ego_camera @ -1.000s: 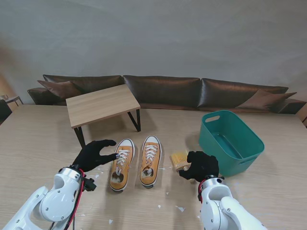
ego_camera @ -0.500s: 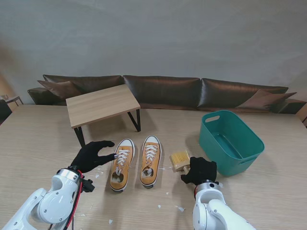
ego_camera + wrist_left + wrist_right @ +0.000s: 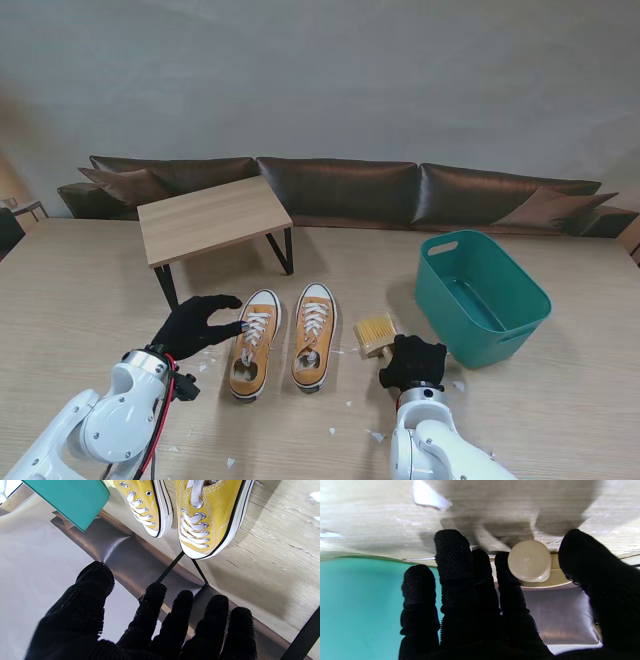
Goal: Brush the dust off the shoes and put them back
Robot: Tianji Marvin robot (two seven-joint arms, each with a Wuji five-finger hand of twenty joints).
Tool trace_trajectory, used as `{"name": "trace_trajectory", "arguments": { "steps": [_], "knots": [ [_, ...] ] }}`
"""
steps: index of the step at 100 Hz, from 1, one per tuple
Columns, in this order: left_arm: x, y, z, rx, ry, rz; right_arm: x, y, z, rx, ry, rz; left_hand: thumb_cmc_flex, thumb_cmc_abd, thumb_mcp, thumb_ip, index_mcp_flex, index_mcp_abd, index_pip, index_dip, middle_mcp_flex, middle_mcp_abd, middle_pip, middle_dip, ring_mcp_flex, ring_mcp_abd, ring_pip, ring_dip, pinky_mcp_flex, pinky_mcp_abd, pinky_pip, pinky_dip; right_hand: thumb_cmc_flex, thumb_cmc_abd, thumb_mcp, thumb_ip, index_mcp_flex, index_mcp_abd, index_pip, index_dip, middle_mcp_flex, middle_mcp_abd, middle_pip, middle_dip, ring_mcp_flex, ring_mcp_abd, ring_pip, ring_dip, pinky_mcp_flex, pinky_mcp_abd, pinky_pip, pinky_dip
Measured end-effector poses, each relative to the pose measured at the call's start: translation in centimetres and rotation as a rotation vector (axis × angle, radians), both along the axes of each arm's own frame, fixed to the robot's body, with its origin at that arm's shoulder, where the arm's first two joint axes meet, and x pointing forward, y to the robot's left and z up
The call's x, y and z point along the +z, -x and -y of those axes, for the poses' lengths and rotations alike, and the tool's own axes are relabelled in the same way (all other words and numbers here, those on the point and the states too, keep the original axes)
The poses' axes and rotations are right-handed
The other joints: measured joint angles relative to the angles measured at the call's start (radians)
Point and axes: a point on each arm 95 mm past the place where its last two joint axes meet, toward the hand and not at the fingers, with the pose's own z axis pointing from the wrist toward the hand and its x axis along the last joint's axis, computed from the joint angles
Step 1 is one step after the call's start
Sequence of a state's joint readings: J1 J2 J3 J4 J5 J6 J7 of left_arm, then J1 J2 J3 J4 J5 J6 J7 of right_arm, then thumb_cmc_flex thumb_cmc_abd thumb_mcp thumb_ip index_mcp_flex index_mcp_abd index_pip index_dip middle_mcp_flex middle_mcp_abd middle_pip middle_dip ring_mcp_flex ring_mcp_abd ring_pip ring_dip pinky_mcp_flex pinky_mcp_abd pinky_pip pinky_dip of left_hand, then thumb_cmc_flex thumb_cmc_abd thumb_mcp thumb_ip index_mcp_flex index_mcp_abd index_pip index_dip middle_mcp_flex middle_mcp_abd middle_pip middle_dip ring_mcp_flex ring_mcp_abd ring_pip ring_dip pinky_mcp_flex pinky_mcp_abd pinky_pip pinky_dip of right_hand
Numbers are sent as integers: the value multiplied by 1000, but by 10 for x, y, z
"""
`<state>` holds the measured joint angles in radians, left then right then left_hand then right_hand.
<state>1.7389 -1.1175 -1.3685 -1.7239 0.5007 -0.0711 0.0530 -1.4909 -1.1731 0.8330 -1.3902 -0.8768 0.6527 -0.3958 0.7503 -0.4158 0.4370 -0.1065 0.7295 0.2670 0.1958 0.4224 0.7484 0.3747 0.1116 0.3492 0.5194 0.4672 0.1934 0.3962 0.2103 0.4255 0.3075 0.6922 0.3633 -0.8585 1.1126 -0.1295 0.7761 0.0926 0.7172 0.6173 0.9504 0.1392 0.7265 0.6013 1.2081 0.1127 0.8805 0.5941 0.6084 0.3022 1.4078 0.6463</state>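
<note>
The step in hand is, by my judgement, taking up the brush (image 3: 374, 334) so that brushing can begin. The brush lies on the tabletop (image 3: 560, 400) between the right sneaker (image 3: 312, 334) and the teal tub (image 3: 482, 296), bristle end away from me, its round handle end (image 3: 529, 560) toward my right hand (image 3: 412, 362).

My right hand sits at the near end of the brush. In the wrist view the handle end shows in the gap between my thumb and my fingers (image 3: 506, 580), which stand apart around it; I cannot tell whether any pad touches the wood, so I count nothing as held.

My left hand (image 3: 196, 325) hangs spread and empty just beside the left sneaker (image 3: 252, 343), fingertips near its laces, not gripping.

To do this well:
- Keep the handle centred in the thumb-to-finger gap before closing.
- Close evenly; a one-sided push would likely slide the brush toward the right sneaker.
- Wrap the handle, not the bristles.
- Lift only once the grip feels firm.
- Bring the left hand onto the left sneaker to steady it.
</note>
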Motion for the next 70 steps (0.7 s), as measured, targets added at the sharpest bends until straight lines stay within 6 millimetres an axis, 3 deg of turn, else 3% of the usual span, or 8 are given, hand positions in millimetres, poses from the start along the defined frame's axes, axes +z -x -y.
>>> {"name": "trace_trajectory", "arguments": {
  "steps": [12,28,35,44,48,59,70],
  "knots": [
    [-1,-1,0,-1,6,-2,-2,-4,-2,-13,-13,16,11,0,-7,0,1,11,2,0,0,4,1,0,1,1,0,0,0,0,-10,6,34,17,58,0,41,7,28,-5,40,0,14,10,10,-3,29,8,8,-11,22,0],
    [-1,-2,2,-3,16,-8,-8,-8,-5,-31,-12,57,12,12,-11,0,12,11,3,1,1,6,1,0,2,3,0,0,0,1,-11,10,106,18,111,-129,45,-4,228,-165,97,3,42,63,63,-25,107,22,20,-23,61,0],
    [-1,-3,3,-3,18,-13,-8,-10,-8,-38,-12,60,12,12,-14,0,12,11,3,1,1,10,1,0,2,11,0,0,0,1,-11,10,139,18,120,-134,58,-4,290,-242,132,7,43,81,72,-27,188,56,21,-24,83,0],
    [-2,-3,3,-2,23,-17,-9,-14,-9,-56,-23,71,22,24,-23,0,14,13,3,1,1,13,1,0,2,13,0,0,0,2,-11,10,155,8,124,-158,104,-2,318,-291,193,-7,40,92,72,-27,298,101,22,-25,111,0],
    [-2,-3,4,-1,27,-18,-10,-14,-10,-68,-33,83,22,24,-24,0,20,13,4,1,1,15,1,0,2,14,0,0,0,2,-11,10,155,16,124,-163,110,3,330,-293,234,-31,61,92,73,-27,343,118,22,-26,122,0],
    [-2,-3,4,3,35,-23,-12,-14,-12,-77,-42,89,29,44,-35,4,27,22,4,1,1,19,1,2,2,14,0,0,0,3,-11,10,163,32,135,-178,108,36,343,-294,244,-29,124,167,73,-27,450,162,32,-26,147,0],
    [-2,-3,4,6,39,-26,-12,-13,-11,-91,-62,77,30,53,-37,12,27,23,4,1,1,23,1,2,2,16,0,1,0,10,-11,11,173,122,85,-187,69,61,345,-234,225,-28,224,268,74,-42,575,213,32,-28,183,0]
  ]
}}
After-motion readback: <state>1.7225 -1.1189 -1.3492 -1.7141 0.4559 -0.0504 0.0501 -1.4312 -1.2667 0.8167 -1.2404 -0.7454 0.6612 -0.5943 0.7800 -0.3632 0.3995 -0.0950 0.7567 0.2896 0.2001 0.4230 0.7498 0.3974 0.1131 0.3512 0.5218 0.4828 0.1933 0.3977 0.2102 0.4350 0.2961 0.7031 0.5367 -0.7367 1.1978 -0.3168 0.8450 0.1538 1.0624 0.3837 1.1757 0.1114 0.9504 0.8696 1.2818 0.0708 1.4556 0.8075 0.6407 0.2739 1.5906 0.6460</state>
